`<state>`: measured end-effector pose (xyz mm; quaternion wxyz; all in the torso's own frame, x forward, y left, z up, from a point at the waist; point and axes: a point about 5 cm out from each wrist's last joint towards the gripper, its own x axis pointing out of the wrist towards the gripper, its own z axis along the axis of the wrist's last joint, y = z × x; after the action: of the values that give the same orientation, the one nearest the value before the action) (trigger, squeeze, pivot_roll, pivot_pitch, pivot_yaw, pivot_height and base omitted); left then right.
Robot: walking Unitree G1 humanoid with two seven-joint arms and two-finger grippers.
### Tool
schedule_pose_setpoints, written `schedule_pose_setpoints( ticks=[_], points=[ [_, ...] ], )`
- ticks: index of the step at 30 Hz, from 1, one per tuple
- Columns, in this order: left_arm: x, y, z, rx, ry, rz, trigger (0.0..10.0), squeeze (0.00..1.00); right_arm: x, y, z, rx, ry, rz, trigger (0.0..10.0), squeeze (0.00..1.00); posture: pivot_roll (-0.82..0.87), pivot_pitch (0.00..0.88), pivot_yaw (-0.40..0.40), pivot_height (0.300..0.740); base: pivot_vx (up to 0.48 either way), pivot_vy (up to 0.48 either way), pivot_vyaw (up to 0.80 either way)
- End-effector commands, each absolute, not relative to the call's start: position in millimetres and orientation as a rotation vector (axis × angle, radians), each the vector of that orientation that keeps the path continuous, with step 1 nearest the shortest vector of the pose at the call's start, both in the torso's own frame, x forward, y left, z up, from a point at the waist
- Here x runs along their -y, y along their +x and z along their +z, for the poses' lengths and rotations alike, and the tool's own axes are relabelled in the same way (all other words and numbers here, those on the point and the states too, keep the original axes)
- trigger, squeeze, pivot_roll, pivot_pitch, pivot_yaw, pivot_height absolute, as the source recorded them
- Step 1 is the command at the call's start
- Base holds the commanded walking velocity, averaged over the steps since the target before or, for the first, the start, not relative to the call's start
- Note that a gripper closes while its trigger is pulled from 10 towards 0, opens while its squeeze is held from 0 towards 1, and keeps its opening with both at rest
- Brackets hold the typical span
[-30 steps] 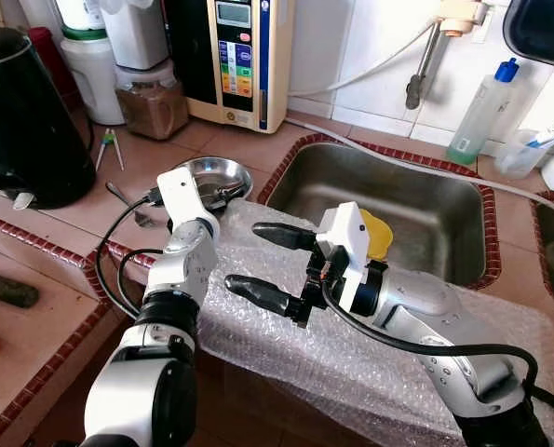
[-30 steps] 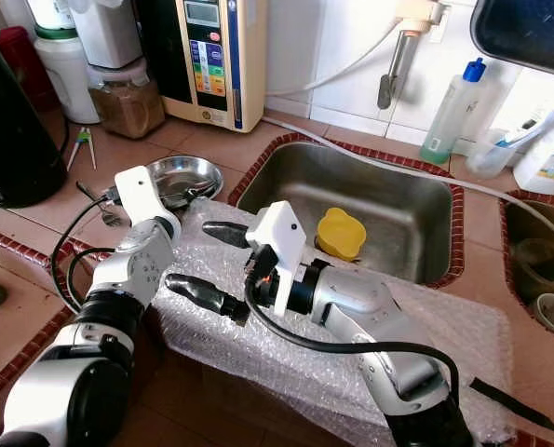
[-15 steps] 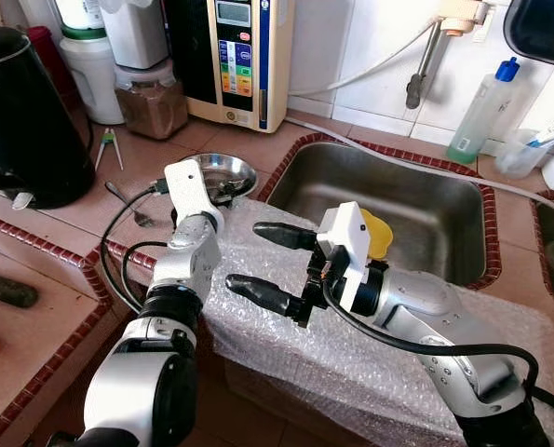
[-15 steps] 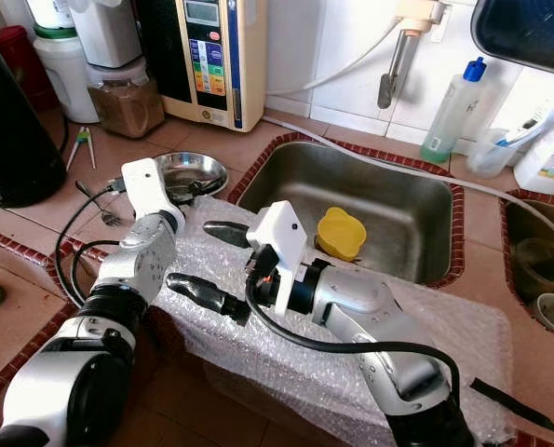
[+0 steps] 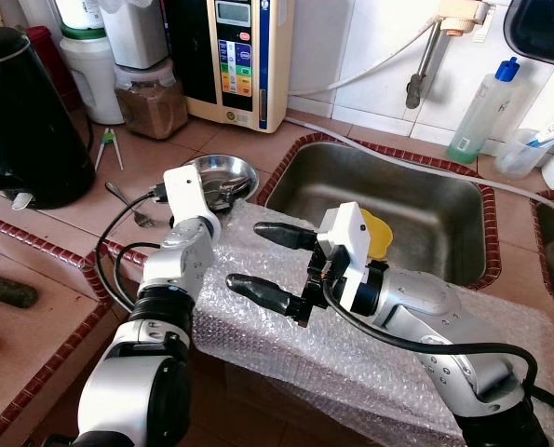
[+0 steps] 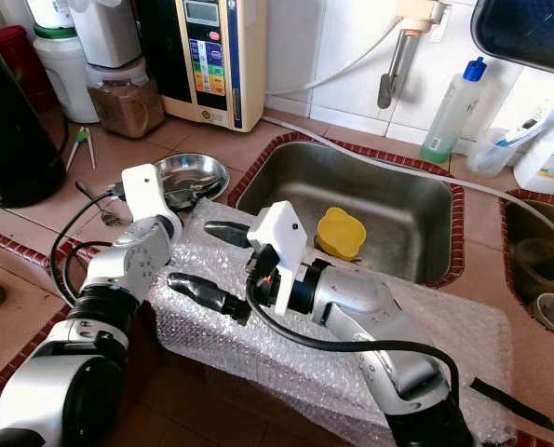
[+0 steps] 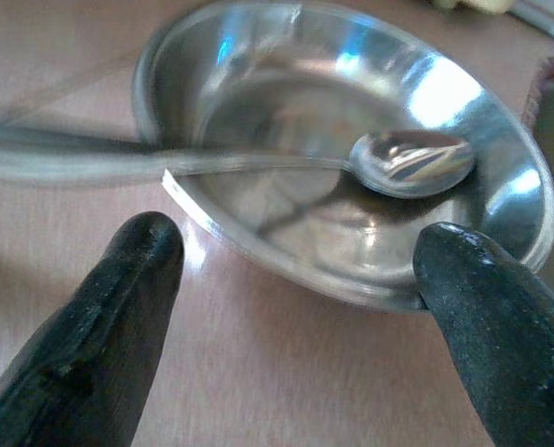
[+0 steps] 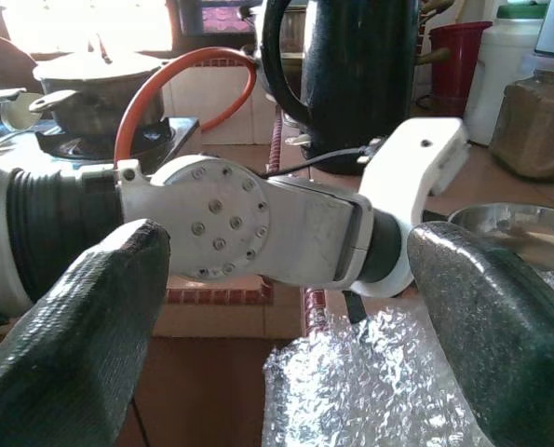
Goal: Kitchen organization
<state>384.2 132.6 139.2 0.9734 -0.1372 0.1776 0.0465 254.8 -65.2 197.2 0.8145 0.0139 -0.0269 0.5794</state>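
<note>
The left gripper (image 7: 295, 279) has its two black fingers (image 7: 100, 326) spread wide apart and holds nothing. One fingertip sits on the pink tile counter (image 5: 230, 140) just beside the round shiny metal bowl (image 7: 351, 168). The other fingertip is right at the bowl's rim, maybe touching it. A shiny metal spoon (image 7: 407, 163) lies in the bowl, with its handle sticking out over the rim.

The right gripper (image 5: 269, 264) also has its fingers (image 5: 258, 294) spread wide and holds nothing. It hangs above the sheet of clear bubble wrap (image 5: 351, 363) that covers the front edge of the counter. From this gripper, the bowl is at about 10 o'clock and the left arm is at 9 o'clock, just beside it.

The steel sink (image 5: 416, 200) is at 1 o'clock from the right gripper. A small yellow plastic cup (image 6: 340, 233) sits inside the sink.

From the bowl, a big black kettle (image 5: 25, 112) stands at 9 o'clock, well apart. A cream water machine with coloured buttons (image 5: 235, 60) stands at 12 o'clock, against the wall. A clear jar of brown powder (image 5: 153, 101) is just beside that machine. A clear bottle with a blue cap (image 5: 481, 112) stands behind the sink.
</note>
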Motion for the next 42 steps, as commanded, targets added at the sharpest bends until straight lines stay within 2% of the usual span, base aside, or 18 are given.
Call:
schedule_pose_setpoints(
  ticks=[1,5,14,23,25,31,35,39,42],
  points=[
    [-131,381,136,-0.401,-0.332,0.107,10.0,0.00,68,258,200,0.070,0.013,1.228,10.0,0.00,-0.08,0.007,0.014,0.740,0.000,0.000,0.00],
    [-134,376,139,-0.383,-0.389,0.162,10.0,0.00,69,258,200,0.070,0.013,1.231,10.0,0.00,-0.08,0.008,0.011,0.740,0.000,0.000,0.00],
    [-133,371,168,-0.252,-0.321,0.165,10.0,0.00,69,260,199,0.070,0.015,1.229,10.0,0.00,-0.08,0.006,0.010,0.740,0.000,0.000,0.00],
    [-138,367,170,-0.199,-0.320,0.213,10.0,0.00,69,261,200,0.081,0.038,1.222,10.0,0.00,-0.08,0.006,0.011,0.740,0.000,0.000,0.00],
    [-139,368,178,-0.125,-0.226,0.201,10.0,0.00,69,262,201,0.089,0.065,1.219,10.0,0.00,-0.08,0.003,0.007,0.740,0.000,0.000,0.00],
    [-137,364,195,0.021,-0.140,0.201,10.0,0.00,71,272,206,0.137,0.088,1.141,10.0,0.00,-0.08,0.001,0.004,0.740,0.000,0.000,0.00],
    [-143,362,192,0.019,-0.141,0.227,10.0,0.00,72,273,207,0.141,0.089,1.126,10.0,0.00,-0.08,0.001,0.004,0.740,0.000,0.000,0.00],
    [-163,362,171,-0.066,-0.224,0.317,10.0,0.00,71,269,203,0.120,0.082,1.149,10.0,0.00,-0.08,0.000,0.005,0.740,0.000,0.000,0.00],
    [-171,366,169,-0.069,-0.208,0.328,10.0,0.00,71,268,200,0.105,0.062,1.156,10.0,0.00,-0.08,0.000,0.006,0.740,0.000,0.000,0.00]
  ],
)
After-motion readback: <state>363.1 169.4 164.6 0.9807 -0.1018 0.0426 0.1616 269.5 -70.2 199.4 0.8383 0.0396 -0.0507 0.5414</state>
